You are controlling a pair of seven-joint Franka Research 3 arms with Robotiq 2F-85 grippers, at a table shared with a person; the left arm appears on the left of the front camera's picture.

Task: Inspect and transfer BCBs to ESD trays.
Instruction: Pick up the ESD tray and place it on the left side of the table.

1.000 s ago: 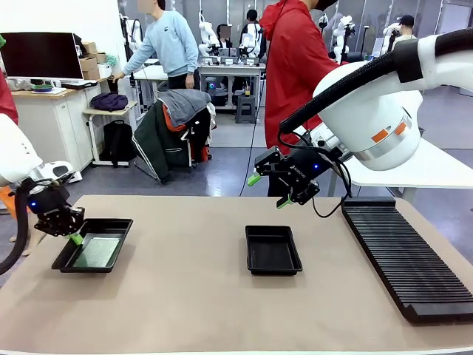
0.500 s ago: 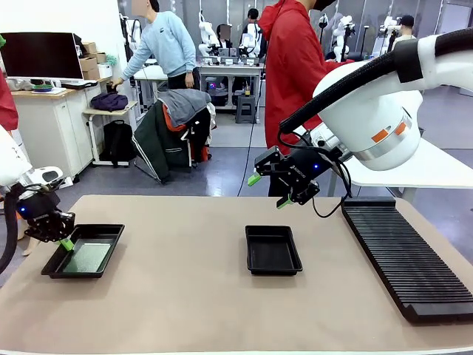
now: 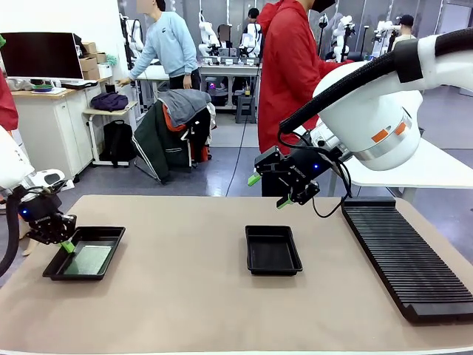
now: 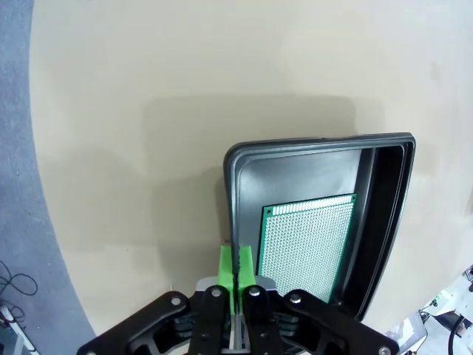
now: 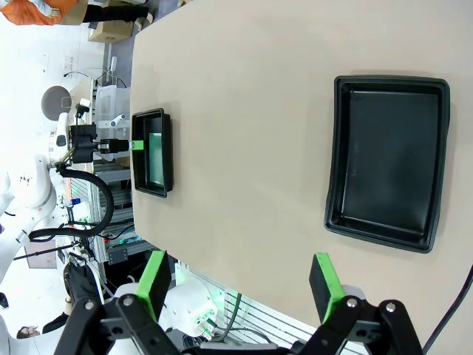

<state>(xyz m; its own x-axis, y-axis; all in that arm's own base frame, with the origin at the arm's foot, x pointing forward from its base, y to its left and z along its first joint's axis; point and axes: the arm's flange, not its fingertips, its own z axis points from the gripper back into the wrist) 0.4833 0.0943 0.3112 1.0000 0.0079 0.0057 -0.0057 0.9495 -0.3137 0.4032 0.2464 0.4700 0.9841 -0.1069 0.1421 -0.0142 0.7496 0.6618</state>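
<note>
Front view, left claw [image 3: 66,245]: is clenching on the left rim of the left ESD tray [image 3: 83,275], lower left of the frame.
Left wrist view, pads [image 4: 227,266]: are pinching that tray's wall between them, at bottom centre.
BCB [image 3: 87,259]: is lying flat on the floor of the gripped tray; its green perforated face is showing beside the pads [image 4: 307,251].
Right claw [image 3: 269,190]: is hanging released above the worktop [image 3: 185,303], upper middle of the frame, jaws spread wide, holding nothing.
Middle ESD tray [image 3: 273,251]: is sitting at frame centre with no board inside.
Slotted rack [image 3: 406,259]: is lying along the right edge; slot contents too fine to tell.
Progress (judgement): one board is looking placed; the second tray is waiting to be filled, so roughly half is remaining.
</note>
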